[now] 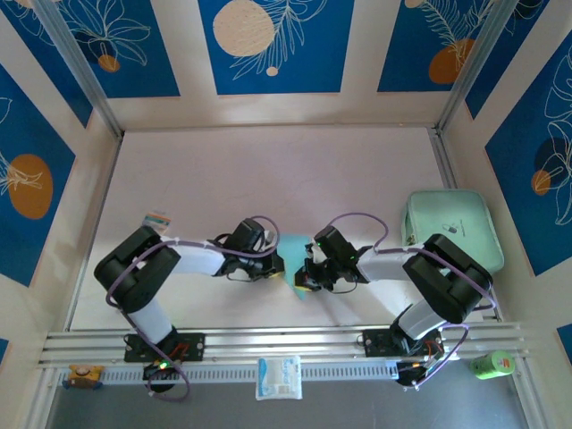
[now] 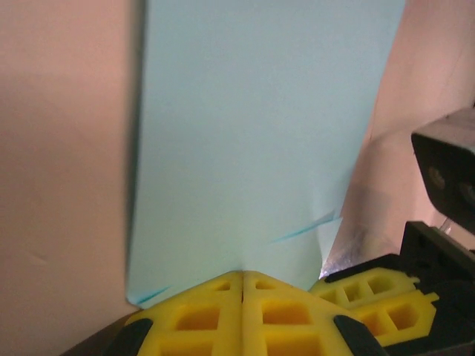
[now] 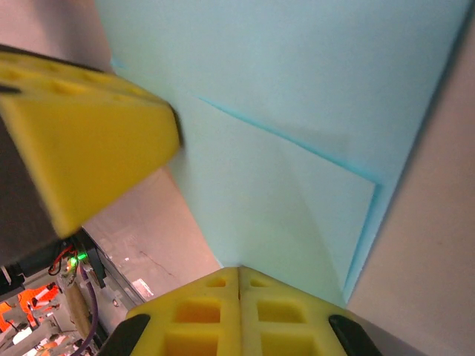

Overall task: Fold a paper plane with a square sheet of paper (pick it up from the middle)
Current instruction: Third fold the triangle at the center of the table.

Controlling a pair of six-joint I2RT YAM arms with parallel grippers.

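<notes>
White table (image 1: pixel 268 170) ringed by blue-patterned walls (image 1: pixel 134 54): at its near middle the left gripper (image 2: pixel 243 278) and right gripper (image 3: pixel 239 271) each pinch closed on the creased sheet of paper (image 1: pixel 293 244).

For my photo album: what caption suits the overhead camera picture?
Left gripper and right gripper pinch one light blue paper sheet between them.

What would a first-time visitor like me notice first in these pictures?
Two arms meet over the middle of the table, the left gripper and the right gripper both pinched shut on one light blue sheet of paper that shows fold creases. A mint-green tray sits at the right edge, and blue leaf-patterned panels line the walls.
</notes>
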